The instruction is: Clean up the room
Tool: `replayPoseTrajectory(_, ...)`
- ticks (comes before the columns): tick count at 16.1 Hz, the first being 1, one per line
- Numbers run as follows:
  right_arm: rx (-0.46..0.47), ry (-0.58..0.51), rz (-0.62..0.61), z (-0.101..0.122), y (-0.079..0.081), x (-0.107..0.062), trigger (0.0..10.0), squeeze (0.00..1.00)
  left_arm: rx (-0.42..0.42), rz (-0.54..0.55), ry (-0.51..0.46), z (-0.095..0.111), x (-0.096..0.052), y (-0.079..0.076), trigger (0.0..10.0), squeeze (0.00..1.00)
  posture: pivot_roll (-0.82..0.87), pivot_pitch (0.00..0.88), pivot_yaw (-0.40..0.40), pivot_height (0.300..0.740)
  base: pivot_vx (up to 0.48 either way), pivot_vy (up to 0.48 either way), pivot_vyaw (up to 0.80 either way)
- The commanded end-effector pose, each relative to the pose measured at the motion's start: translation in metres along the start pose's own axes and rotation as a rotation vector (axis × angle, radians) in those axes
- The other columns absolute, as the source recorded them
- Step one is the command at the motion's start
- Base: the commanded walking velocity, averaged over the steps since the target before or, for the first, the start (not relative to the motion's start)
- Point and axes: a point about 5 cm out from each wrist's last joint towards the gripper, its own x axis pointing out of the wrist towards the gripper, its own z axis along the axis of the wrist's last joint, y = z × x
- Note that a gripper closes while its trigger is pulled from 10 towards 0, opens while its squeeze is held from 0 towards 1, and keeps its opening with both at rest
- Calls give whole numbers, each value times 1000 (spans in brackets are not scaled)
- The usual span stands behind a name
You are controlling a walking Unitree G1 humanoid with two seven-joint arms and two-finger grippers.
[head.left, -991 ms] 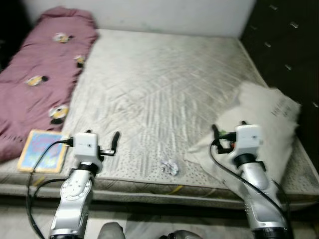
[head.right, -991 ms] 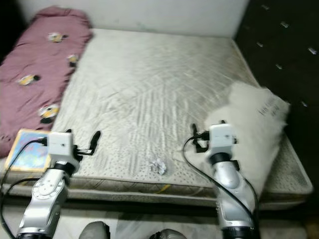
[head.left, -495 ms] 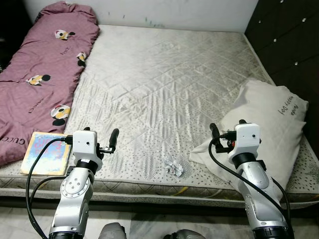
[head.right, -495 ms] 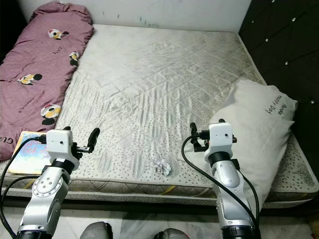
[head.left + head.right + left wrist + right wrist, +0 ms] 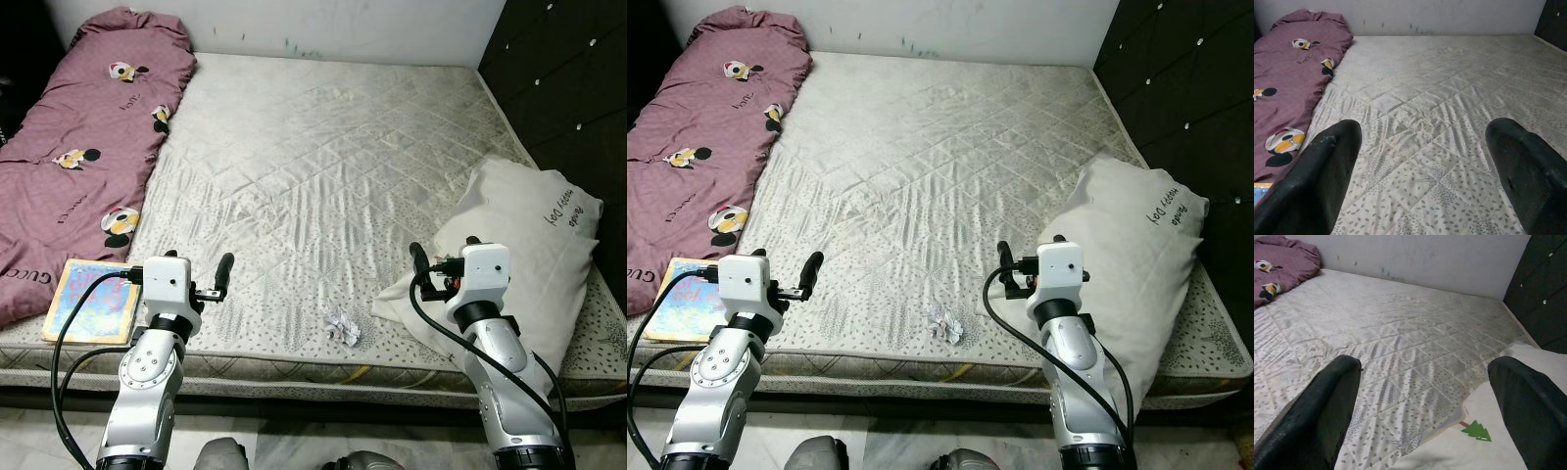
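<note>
A bare quilted mattress (image 5: 323, 166) spreads ahead, its middle open, bounded by a white wall (image 5: 343, 24) at the far edge and a dark tufted panel (image 5: 568, 69) on the right. A maroon cartoon-print blanket (image 5: 73, 157) runs down the left side; a white pillow (image 5: 534, 245) lies at the right near corner. A colourful book (image 5: 90, 299) sits at the near left edge, a crumpled paper scrap (image 5: 341, 325) near the front edge. The left gripper (image 5: 1425, 171) and right gripper (image 5: 1425, 406) hover above the front edge, fingers spread wide, holding nothing.
</note>
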Motion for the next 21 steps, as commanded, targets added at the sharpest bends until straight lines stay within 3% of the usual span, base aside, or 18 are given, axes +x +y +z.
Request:
replayPoseTrajectory(1, 4, -2, -2, 1, -2, -1, 10000, 0, 0, -3, 9, -2, -1, 0, 10000, 0, -29, 61, -65, 684, 0, 0, 0)
replayPoseTrajectory(8, 17, -11, 18, 3, 1, -1, 10000, 0, 5, -3, 7, -3, 0, 0, 10000, 0, -24, 56, -66, 594, 0, 0, 0)
replayPoseTrajectory(21, 13, -13, 32, 5, 9, 5, 10000, 0, -18, -13, -25, 4, 2, 2, 10000, 0, -19, 103, -62, 594, 18, 0, 0)
